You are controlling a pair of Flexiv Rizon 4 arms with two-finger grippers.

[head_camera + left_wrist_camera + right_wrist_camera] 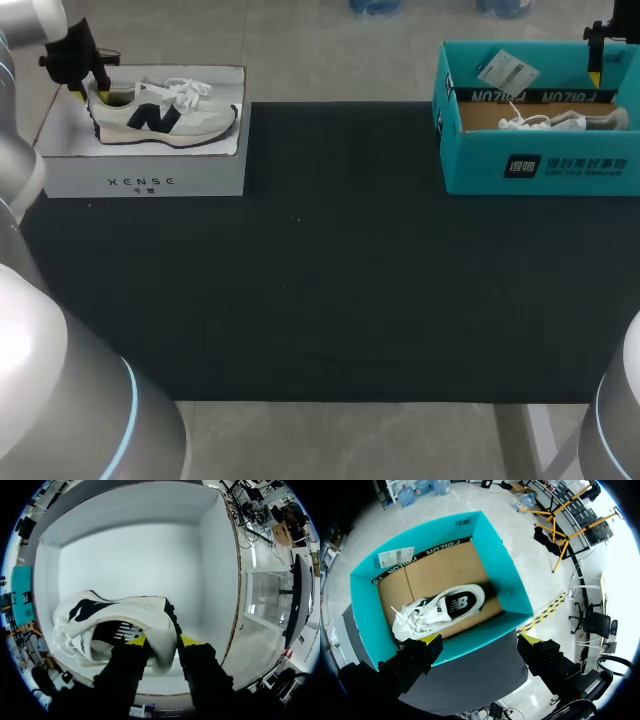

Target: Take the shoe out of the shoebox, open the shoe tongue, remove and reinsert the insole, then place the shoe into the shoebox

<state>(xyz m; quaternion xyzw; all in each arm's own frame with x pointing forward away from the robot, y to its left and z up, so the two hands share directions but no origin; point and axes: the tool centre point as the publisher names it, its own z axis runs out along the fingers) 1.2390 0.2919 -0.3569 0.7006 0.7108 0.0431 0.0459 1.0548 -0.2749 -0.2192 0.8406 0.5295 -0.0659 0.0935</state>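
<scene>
A white sneaker (pixel 165 115) with a dark side logo lies in the white shoebox (pixel 140 175) at the far left of the table. My left gripper (pixel 88 90) is at its heel. In the left wrist view the gripper (pixel 162 641) is shut on the sneaker's (pixel 115 615) heel wall, one yellow tip inside the collar and one outside. The box floor (pixel 135 555) lies bare beyond it. My right gripper (pixel 597 72) hangs open over the teal shoebox (pixel 540 165) at the far right. A second white sneaker (pixel 440 610) lies in that box, below the open right gripper (pixel 479 642).
A dark mat (pixel 330 280) covers the table between the two boxes. A paper tag (pixel 507 70) leans on the teal box's back wall. The teal box (pixel 500 560) has a brown cardboard floor.
</scene>
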